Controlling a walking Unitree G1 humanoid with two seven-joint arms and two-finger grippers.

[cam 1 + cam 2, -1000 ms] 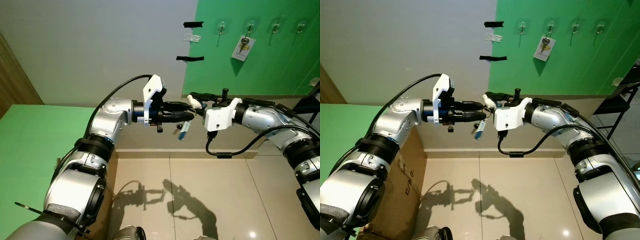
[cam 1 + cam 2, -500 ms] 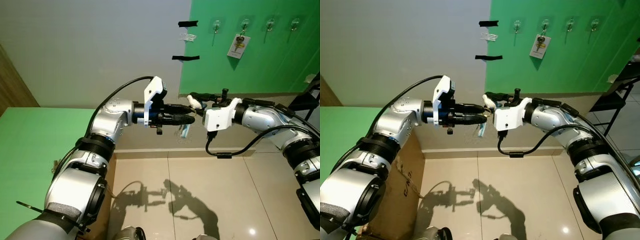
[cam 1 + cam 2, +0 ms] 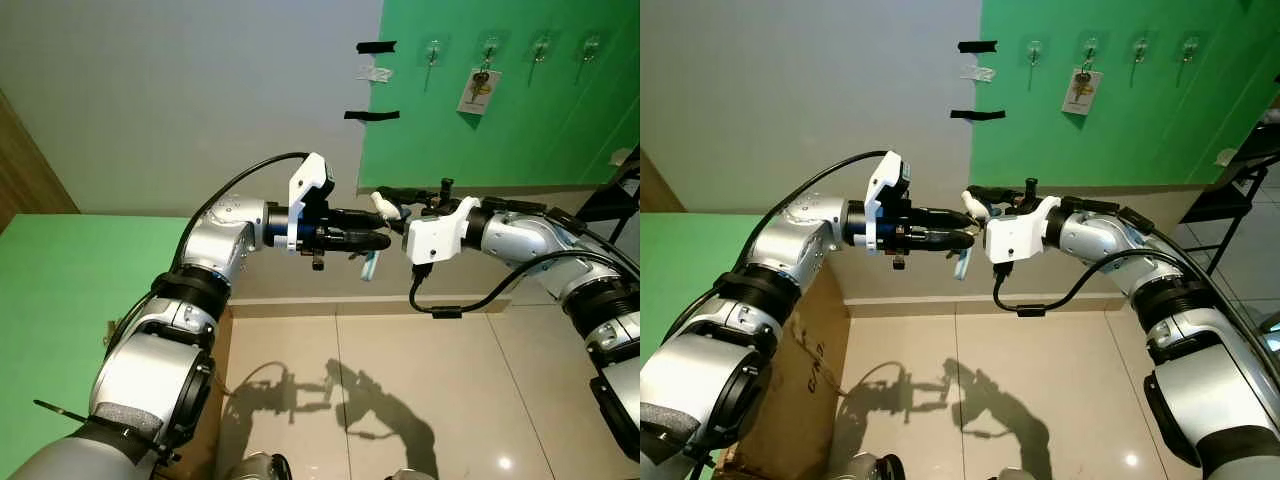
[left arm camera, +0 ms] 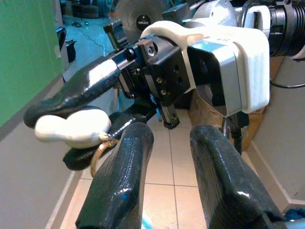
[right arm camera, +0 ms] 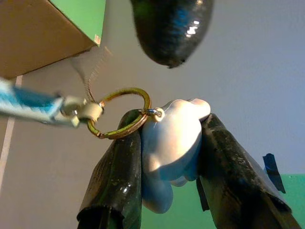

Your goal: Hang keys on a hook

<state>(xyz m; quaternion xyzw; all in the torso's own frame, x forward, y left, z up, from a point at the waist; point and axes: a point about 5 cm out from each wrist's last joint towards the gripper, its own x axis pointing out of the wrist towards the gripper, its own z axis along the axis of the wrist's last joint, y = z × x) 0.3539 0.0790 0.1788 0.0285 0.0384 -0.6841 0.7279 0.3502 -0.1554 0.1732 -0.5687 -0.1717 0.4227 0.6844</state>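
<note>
The keys are a white fob [image 5: 171,143] with a brass ring [image 5: 119,114] and a blue tag [image 3: 368,266] hanging from it. My right gripper [image 3: 385,203] is shut on the white fob in mid-air, in front of the wall. My left gripper [image 3: 380,228] faces it tip to tip, just under the fob. Its fingers [image 4: 128,162] stand apart with nothing between them, and the ring [image 4: 97,152] lies beside one of them. Several clear hooks [image 3: 433,48] are fixed high on the green wall. One hook [image 3: 490,45] carries another key set with a white tag [image 3: 478,88].
Two black tape strips [image 3: 376,47] and a small clear piece [image 3: 377,73] sit on the grey wall left of the hooks. A cardboard box [image 3: 790,380] stands at my lower left, and a dark rack [image 3: 620,180] at the right edge. Tiled floor lies below.
The camera shifted slightly. The blue tag swung under the grippers and now hangs straighter. Both grippers stayed tip to tip, the right one still holding the fob.
</note>
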